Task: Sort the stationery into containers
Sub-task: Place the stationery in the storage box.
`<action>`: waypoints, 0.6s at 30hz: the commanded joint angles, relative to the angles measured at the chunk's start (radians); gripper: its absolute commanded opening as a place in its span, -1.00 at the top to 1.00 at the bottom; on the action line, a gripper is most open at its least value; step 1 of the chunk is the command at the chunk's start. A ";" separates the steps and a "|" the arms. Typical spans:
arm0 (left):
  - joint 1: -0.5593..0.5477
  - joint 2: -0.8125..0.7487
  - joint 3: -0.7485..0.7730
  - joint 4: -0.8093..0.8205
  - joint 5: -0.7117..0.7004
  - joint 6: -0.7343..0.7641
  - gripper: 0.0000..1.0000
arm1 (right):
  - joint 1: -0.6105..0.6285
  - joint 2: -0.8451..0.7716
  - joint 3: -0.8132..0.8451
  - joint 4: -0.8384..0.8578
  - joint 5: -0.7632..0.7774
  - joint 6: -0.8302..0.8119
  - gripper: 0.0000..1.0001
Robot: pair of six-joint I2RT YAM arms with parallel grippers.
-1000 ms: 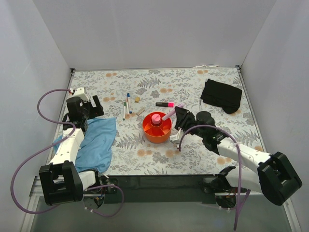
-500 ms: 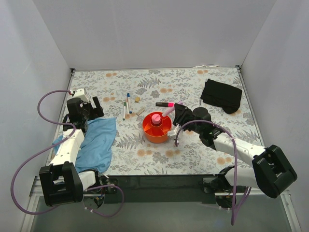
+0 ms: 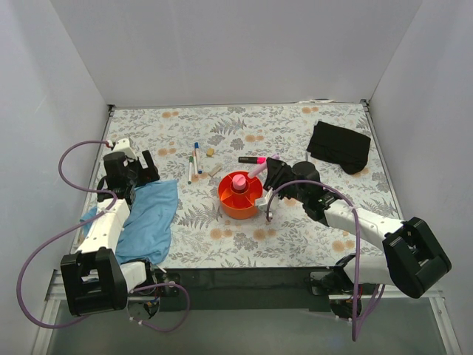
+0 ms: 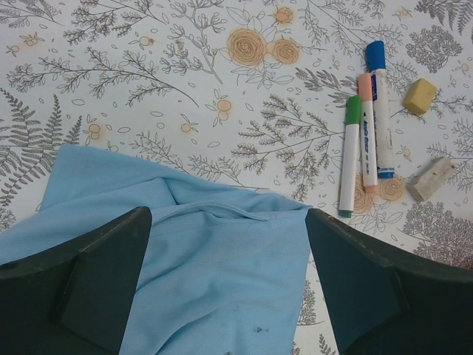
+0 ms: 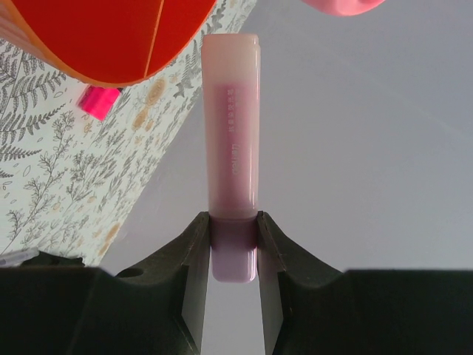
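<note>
Left arm: reaches forward above the blue cloth; left gripper fingers spread wide.
Pens: three side by side on the counter, caps toward the far side.
Organizer: mid-counter.
Pale pink marker: long axis in line with the fingers, free end near the organizer's rim.
Right gripper: fingers pinch the marker's base; arm stretched low, leftward.

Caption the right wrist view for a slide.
Right gripper holds a pale pink tube in its jaws, near the orange organizer.
</note>
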 commanded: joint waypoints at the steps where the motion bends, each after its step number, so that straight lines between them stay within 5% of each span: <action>1: -0.005 -0.040 -0.008 0.010 -0.027 0.004 -0.73 | 0.003 -0.015 0.032 -0.032 -0.018 -0.719 0.97; 11: -0.003 -0.043 -0.013 0.016 -0.032 0.001 -0.74 | 0.017 -0.015 0.012 -0.049 -0.024 -0.753 0.97; 15: -0.005 -0.044 -0.016 0.016 -0.033 0.001 -0.74 | 0.023 -0.002 0.021 -0.049 -0.007 -0.757 0.54; 18: -0.003 -0.043 -0.017 0.019 -0.033 -0.001 -0.75 | 0.030 0.018 0.035 -0.050 0.028 -0.756 0.53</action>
